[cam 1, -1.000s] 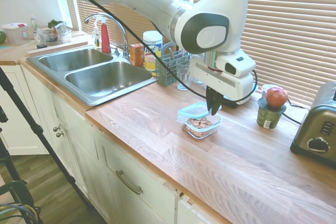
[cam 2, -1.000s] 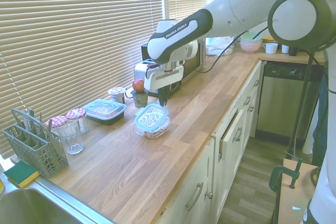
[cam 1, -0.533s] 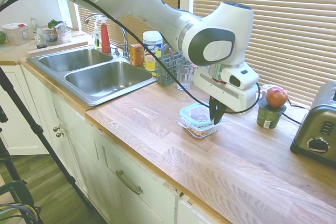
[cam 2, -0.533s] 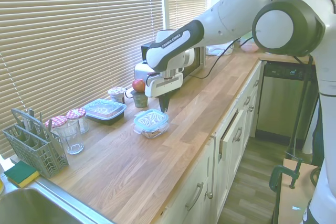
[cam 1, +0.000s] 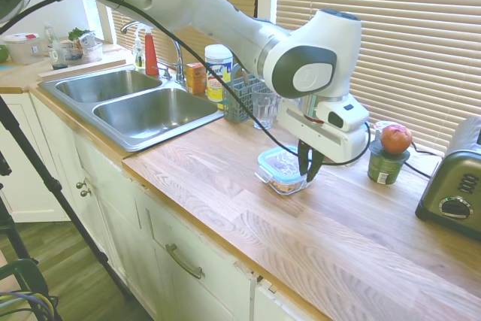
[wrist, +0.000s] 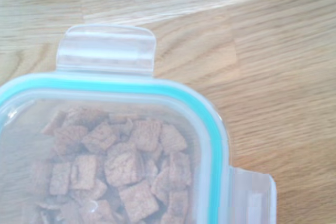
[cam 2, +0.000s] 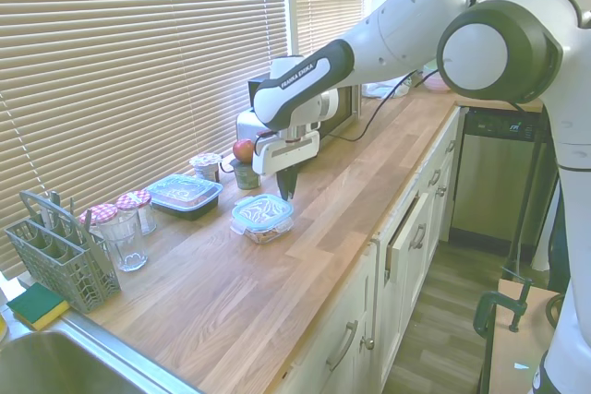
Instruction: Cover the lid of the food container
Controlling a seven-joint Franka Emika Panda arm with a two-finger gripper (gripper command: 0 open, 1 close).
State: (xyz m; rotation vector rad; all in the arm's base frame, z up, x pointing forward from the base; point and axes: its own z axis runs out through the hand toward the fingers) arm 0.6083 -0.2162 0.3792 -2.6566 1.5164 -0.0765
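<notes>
The lid (cam 1: 281, 162) looks light and slick atop the food container (cam 1: 285, 183); grip its side tabs. The tool (cam 1: 309, 176) hangs nearly shut.

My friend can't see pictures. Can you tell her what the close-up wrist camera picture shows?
A clear lid with a teal rim sits flat on the food container, seen from just above. Brown square cereal pieces show through it, two clear side tabs stick out, and the wooden counter lies around it.

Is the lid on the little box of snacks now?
Yes, on. The lid lies flat over the food container, its teal rim following the edge in the wrist view. Whether the side tabs are snapped down, I cannot tell.
</notes>
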